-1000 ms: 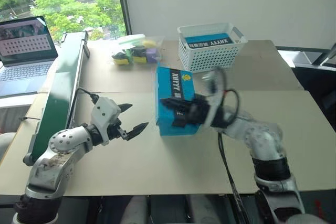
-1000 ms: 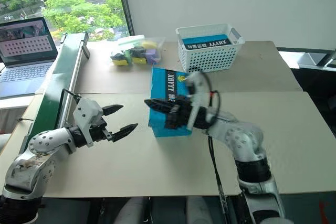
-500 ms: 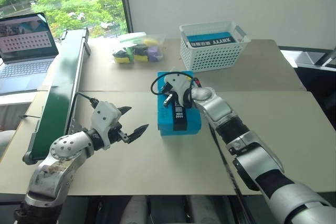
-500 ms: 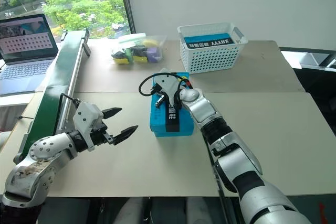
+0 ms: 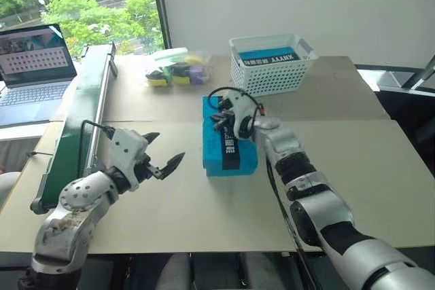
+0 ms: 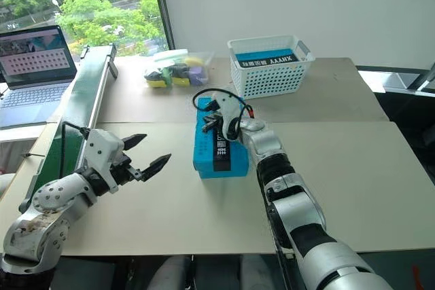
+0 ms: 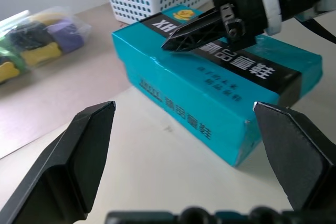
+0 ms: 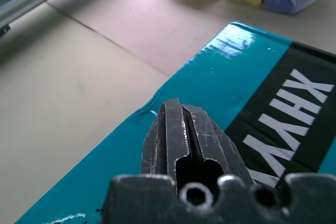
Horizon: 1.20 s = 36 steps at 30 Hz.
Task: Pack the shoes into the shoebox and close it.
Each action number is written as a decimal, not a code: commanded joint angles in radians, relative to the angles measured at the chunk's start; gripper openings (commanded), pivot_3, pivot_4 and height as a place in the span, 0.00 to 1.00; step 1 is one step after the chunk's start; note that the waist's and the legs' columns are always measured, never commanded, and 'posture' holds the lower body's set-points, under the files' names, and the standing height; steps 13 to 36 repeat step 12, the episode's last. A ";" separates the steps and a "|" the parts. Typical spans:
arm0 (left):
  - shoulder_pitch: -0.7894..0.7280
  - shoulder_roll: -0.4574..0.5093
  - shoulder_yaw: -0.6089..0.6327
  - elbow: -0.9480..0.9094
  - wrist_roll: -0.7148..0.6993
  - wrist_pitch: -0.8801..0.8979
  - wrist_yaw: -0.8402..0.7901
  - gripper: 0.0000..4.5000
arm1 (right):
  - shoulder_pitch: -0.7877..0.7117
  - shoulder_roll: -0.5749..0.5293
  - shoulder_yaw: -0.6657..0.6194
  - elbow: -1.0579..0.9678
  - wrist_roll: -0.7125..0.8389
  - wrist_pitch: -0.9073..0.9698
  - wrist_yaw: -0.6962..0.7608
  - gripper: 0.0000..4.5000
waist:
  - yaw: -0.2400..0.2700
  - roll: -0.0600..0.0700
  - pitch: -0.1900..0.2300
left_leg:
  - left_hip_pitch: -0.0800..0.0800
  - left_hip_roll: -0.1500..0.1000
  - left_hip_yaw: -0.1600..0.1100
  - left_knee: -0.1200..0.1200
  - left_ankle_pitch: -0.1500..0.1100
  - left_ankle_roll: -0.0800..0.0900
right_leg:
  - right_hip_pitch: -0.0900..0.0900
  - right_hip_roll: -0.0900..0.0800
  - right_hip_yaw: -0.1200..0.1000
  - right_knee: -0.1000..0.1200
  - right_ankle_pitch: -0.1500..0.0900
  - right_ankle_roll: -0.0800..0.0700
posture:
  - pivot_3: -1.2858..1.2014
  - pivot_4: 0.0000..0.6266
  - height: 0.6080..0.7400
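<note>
A: Start with the table (image 5: 380, 168). Why is it laid out this way?

B: It gives one broad working area. The box (image 5: 228, 137) lies flat near its middle, within reach of both arms, with its lid down and the black band (image 5: 230, 142) facing up. The basket (image 5: 272, 62) stands well behind it, out of the way, and a clear bag (image 5: 173, 67) of small coloured items sits further left, near the window.

A: And the shoes?

B: The lid hides the inside, so I judge they are already packed, though I cannot confirm it.

A: What is the right gripper (image 5: 219, 119) doing over the box?

B: Its two fingers are pinched together into a single point, holding nothing. They sit over the lid at the far end of the band. That looks like a pose for pressing the flap flat, not for grasping. From the wrist view I cannot tell whether the tip actually touches the cardboard or hangs just above it.

A: The left gripper (image 5: 165, 156)?

B: Spread wide and empty, level, aimed at the box's left side but clear of it. It seems placed to steady that wall if the box slides
</note>
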 commanded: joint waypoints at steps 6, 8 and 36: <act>-0.001 -0.159 0.124 -0.033 0.026 0.004 0.239 1.00 | 0.059 -0.132 -0.189 -0.325 0.049 0.103 -0.189 0.03 | 0.008 0.000 0.000 | -0.019 -0.001 -0.001 0.002 0.000 0.000 | -0.018 -0.002 -0.001 0.002 0.001 0.001 | 0.52 0.24 0.98; 0.011 -0.189 0.134 -0.038 0.038 0.002 0.282 1.00 | 0.091 -0.159 -0.189 -0.385 0.015 0.123 -0.238 0.03 | 0.005 0.000 0.000 | -0.019 -0.001 0.000 0.002 0.000 0.000 | -0.018 -0.002 0.000 0.003 0.001 0.001 | 0.52 0.24 0.98; 0.026 -0.216 0.142 -0.028 0.073 -0.017 0.330 1.00 | 0.140 -0.180 -0.158 -0.462 -0.039 0.131 -0.287 0.03 | 0.001 0.000 0.000 | -0.017 -0.001 0.002 0.003 0.000 0.000 | -0.017 -0.001 0.002 0.006 0.001 0.001 | 0.52 0.24 0.98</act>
